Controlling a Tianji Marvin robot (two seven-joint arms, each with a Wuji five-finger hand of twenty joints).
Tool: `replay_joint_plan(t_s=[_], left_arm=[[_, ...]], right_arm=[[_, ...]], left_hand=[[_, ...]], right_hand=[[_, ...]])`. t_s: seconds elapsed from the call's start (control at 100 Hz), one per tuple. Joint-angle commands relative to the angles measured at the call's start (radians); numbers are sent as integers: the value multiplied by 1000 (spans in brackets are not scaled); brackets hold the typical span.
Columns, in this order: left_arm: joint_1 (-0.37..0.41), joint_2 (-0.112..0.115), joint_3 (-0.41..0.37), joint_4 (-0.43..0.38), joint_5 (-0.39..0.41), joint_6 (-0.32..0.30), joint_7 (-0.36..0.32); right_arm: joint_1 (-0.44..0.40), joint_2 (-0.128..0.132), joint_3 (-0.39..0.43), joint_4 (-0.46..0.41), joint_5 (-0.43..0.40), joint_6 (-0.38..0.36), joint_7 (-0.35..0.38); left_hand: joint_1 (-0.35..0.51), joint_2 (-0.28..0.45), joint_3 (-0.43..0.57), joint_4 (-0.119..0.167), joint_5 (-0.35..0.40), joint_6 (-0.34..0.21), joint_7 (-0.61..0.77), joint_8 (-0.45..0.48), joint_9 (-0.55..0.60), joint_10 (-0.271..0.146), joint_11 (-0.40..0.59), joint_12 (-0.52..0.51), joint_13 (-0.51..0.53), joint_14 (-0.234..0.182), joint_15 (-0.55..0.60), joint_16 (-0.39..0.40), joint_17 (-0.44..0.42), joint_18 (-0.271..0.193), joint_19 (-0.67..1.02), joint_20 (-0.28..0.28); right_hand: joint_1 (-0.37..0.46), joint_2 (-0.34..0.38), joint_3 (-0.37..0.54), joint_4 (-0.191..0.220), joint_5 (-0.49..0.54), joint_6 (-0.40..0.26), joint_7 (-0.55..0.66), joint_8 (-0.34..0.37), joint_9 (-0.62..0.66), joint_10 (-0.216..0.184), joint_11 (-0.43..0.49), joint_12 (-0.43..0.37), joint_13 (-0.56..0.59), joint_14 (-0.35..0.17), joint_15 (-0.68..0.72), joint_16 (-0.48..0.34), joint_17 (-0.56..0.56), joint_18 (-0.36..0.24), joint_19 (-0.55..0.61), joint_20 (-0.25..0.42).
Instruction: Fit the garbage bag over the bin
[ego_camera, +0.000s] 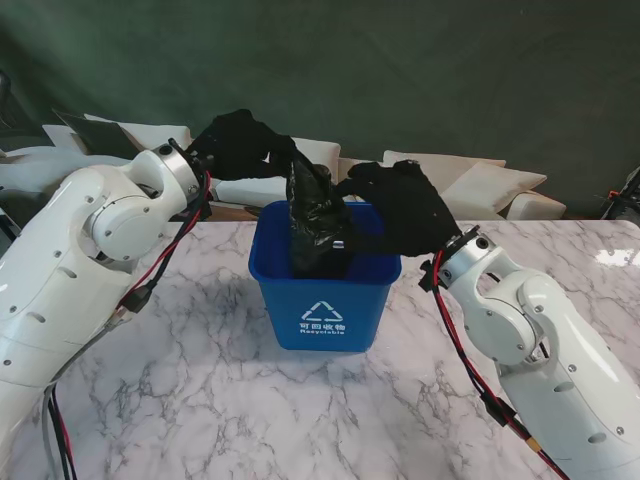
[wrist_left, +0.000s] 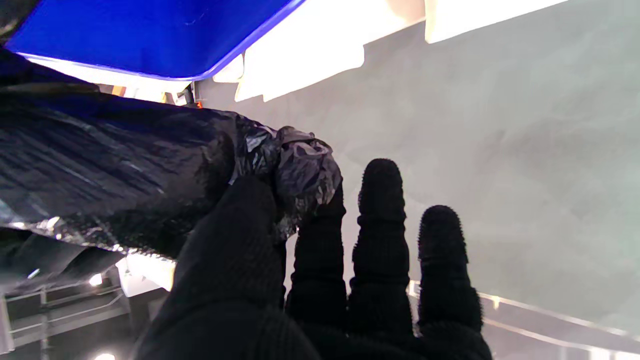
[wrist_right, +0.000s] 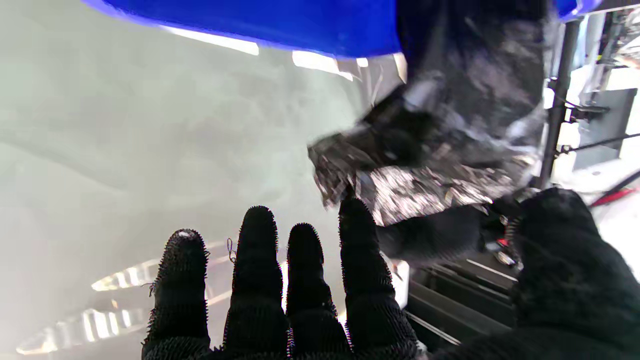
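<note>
Centrally: blue bin (ego_camera: 323, 290) on marble tabletop (ego_camera: 200, 400), black garbage bag (ego_camera: 315, 225) bunched upright inside. Left wrist view alone shows left hand (wrist_left: 280, 260) pinching the bag's end; right wrist view shows right hand (wrist_right: 320, 280) fingers spread, one fingertip (wrist_right: 352, 210) touching the bag, no hold seen.

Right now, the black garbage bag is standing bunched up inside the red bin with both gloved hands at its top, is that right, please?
Not quite: the bin is blue, not red, as the stand view shows, with a white recycling mark on its front. The rest holds: the black garbage bag stands bunched inside it, with the left hand and right hand at its top.
</note>
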Motion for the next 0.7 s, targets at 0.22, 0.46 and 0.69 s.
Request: replay_joint_plan(t_s=[0.22, 0.46, 0.69], left_arm=[[-2, 1, 2, -38, 91, -81, 57], [6, -5, -4, -40, 115, -95, 119], [17, -5, -17, -37, 129, -122, 142]], right_arm=[[18, 6, -54, -6, 32, 173, 91], [46, -4, -79, -21, 112, 334, 126], [33, -7, -30, -42, 228, 378, 155]], left_hand=[[59, 22, 10, -18, -39, -26, 21, 8, -19, -27, -18, 20, -20, -26, -17, -15, -15, -22, 7, -17], [61, 26, 8, -18, -45, -27, 23, 11, -24, -29, -24, 22, -25, -28, -25, -20, -20, -28, 3, -21], [62, 28, 5, -20, -49, -30, 24, 9, -25, -30, -26, 23, -27, -30, -26, -21, -21, -30, 3, -22]], right_hand=[[-112, 69, -12, 8, -41, 119, -240, -54, -25, 48, -80, -11, -51, 35, -90, -32, -65, 36, -91, -12], [-173, 115, -27, 1, -53, 177, -374, -102, -68, 91, -128, -53, -69, 49, -121, -41, -87, 31, -117, -17], [-135, 79, -14, 3, -45, 162, -394, -107, -66, 81, -140, -62, -73, 45, -128, -41, -99, 36, -133, -22]])
